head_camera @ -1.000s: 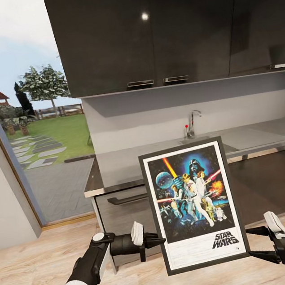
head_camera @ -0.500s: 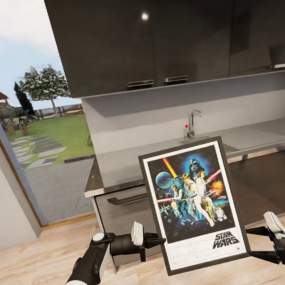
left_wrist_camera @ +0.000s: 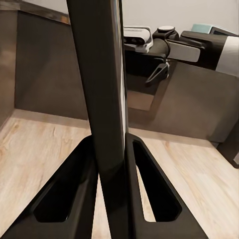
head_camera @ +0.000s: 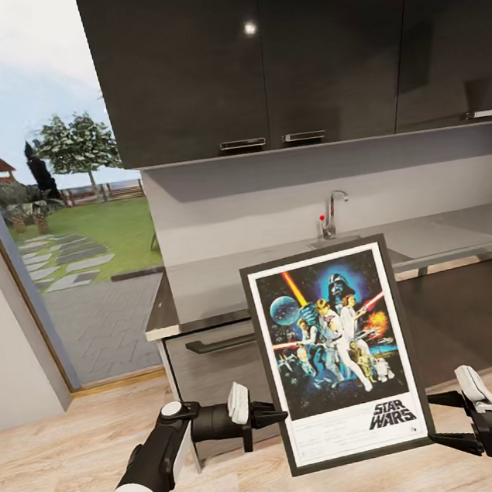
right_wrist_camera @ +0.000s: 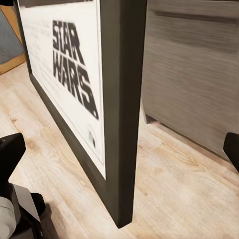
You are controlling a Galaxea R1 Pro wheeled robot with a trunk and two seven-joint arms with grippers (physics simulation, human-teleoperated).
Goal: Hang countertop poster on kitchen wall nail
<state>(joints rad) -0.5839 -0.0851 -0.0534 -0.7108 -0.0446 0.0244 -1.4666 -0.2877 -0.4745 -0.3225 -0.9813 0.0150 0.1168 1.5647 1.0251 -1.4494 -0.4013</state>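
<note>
Poster (head_camera: pixel 338 354) is off the countertop (head_camera: pixel 205 287), held upright in the air in front of the lower cabinets, facing the head cam, tilted a touch. Left gripper (head_camera: pixel 276 415) is clamped on the frame's left edge low down; the left wrist view shows both fingers (left_wrist_camera: pixel 149 199) pinching the thin frame edge-on w/ no gap. Right gripper (head_camera: pixel 441 422) sits by the lower right corner, fingers spread, frame edge between them but not touching as far as I can tell, so not gripping. Handling, judged: stiff flat panel, prob. light, smooth frame = slippery. A one-sided low pinch leaves the tall top free to swing or pivot in the grip. Better hold: both side edges, approx. mid-height, keeping the top edge clear for the nail. No nail in sight.
</note>
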